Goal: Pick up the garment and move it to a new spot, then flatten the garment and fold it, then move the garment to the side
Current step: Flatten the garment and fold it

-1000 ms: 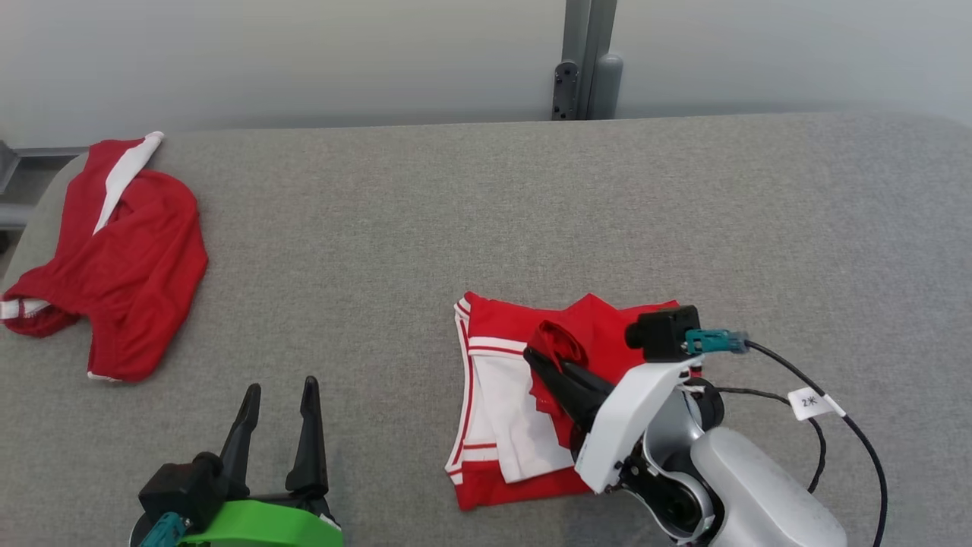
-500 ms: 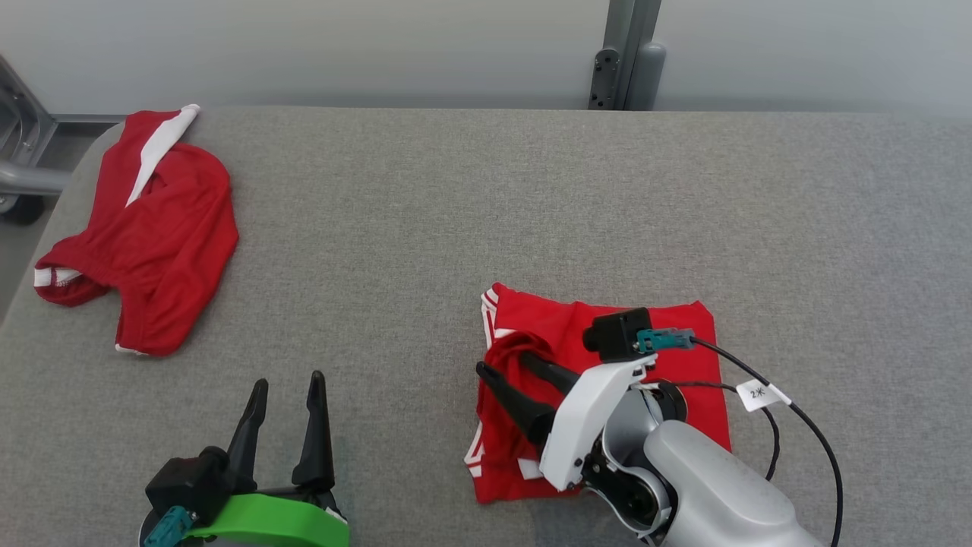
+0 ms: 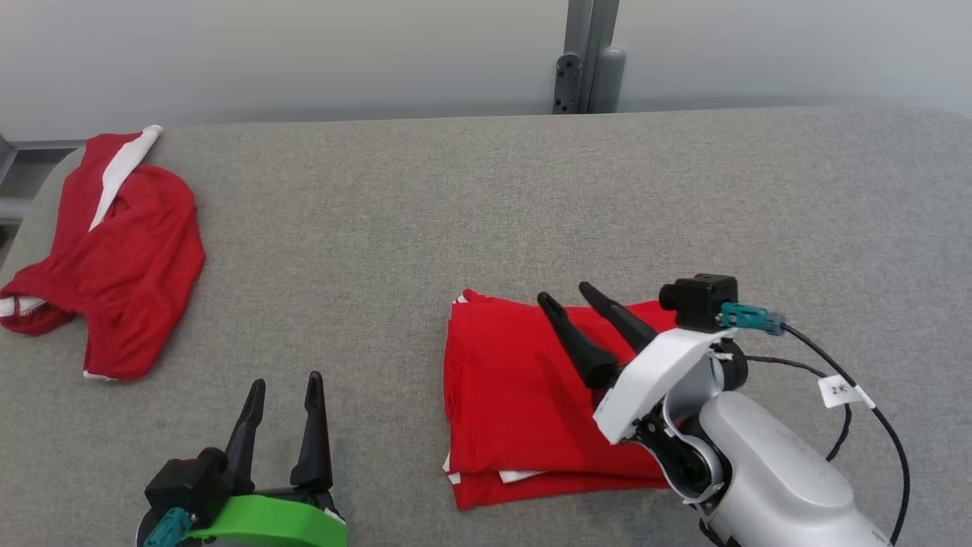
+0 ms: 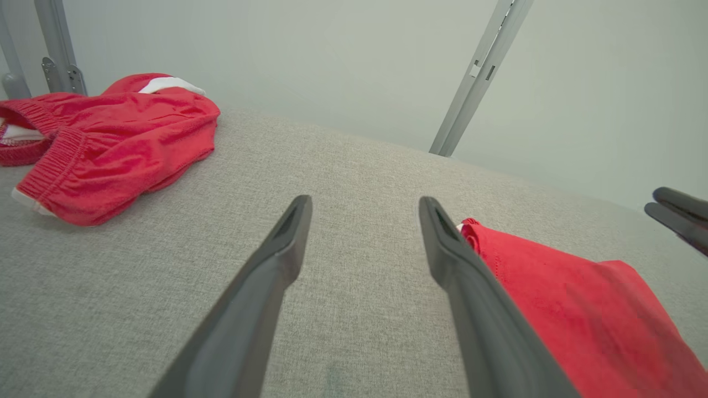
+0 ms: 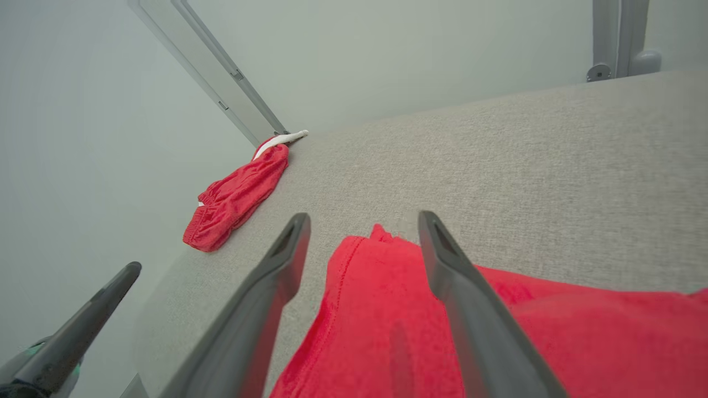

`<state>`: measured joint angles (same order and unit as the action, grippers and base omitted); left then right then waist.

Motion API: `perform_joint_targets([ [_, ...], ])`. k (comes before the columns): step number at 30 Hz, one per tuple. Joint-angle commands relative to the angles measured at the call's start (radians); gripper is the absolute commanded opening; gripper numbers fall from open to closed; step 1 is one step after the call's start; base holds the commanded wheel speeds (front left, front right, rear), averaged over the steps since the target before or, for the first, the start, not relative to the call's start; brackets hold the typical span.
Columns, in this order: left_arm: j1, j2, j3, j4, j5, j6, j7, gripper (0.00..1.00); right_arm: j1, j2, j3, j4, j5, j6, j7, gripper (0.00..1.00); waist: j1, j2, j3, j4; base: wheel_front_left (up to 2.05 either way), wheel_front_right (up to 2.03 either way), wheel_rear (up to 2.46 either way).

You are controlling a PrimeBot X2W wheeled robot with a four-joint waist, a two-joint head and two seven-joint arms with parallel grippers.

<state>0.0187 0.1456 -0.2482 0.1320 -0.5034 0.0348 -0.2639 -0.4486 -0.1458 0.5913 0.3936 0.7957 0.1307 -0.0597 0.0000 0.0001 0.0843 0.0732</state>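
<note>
At the far left of the grey woven table top (image 3: 456,190), a crumpled red garment (image 3: 121,251) with a white panel is seen, well apart from everything else. Nearer the front edge, the left gripper (image 3: 285,380) is held with its two dark fingers spread wide and nothing between them. To its right lies the folded garment (image 3: 516,395), a flat, roughly square packet of smooth red knit with slivers of white trim showing at its near left corner; its long axis cannot be judged, since the right part is covered by the arm. Over its far right part the right gripper (image 3: 566,292) is poised, jaws fully parted and empty, fingers pointing away and to the left. The move to the side is judged best suited to this nearer right arm.
</note>
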Motion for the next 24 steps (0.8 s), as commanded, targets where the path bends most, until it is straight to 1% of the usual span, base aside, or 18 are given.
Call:
perform_joint_targets([
  [1, 0.007, 0.001, 0.005, -0.004, 0.007, -0.004, -0.001, 1.00, 0.023, -0.009, -0.017, -0.007, -0.019, 0.000, -0.019, 1.00, 0.0000, -0.0001, -0.003, -0.010, 0.00, 0.00, 0.00],
  [4, 0.012, 0.002, 0.004, -0.010, 0.012, -0.003, -0.001, 1.00, 0.045, -0.033, -0.061, -0.011, -0.071, 0.000, -0.052, 1.00, 0.0000, -0.0001, -0.004, -0.019, 0.00, 0.00, 0.00],
  [9, 0.013, 0.002, 0.005, -0.022, 0.022, 0.000, 0.000, 1.00, 0.094, -0.048, -0.154, -0.027, -0.174, 0.000, -0.121, 1.00, 0.0000, -0.0001, -0.006, -0.034, 0.00, 0.00, 0.00],
  [13, 0.014, 0.001, 0.004, -0.024, 0.036, -0.002, -0.001, 1.00, 0.146, -0.036, -0.247, -0.045, -0.282, 0.000, -0.168, 1.00, 0.0000, -0.0001, -0.013, -0.045, 0.00, 0.00, 0.00],
  [16, 0.017, 0.000, 0.003, -0.026, 0.052, 0.001, -0.001, 1.00, 0.198, -0.006, -0.330, -0.073, -0.378, 0.000, -0.189, 1.00, 0.0000, -0.0001, -0.020, -0.052, 0.00, 0.00, 0.00],
  [20, 0.026, -0.007, 0.010, -0.023, 0.067, 0.003, -0.001, 1.00, 0.266, 0.039, -0.424, -0.116, -0.476, 0.000, -0.200, 1.00, 0.0000, -0.0001, -0.031, -0.061, 0.00, 0.00, 0.00],
  [24, 0.041, -0.019, 0.020, -0.023, 0.083, 0.001, -0.001, 1.00, 0.320, 0.075, -0.481, -0.146, -0.519, 0.000, -0.204, 1.00, 0.0000, -0.0001, -0.046, -0.067, 0.00, 0.00, 0.00],
])
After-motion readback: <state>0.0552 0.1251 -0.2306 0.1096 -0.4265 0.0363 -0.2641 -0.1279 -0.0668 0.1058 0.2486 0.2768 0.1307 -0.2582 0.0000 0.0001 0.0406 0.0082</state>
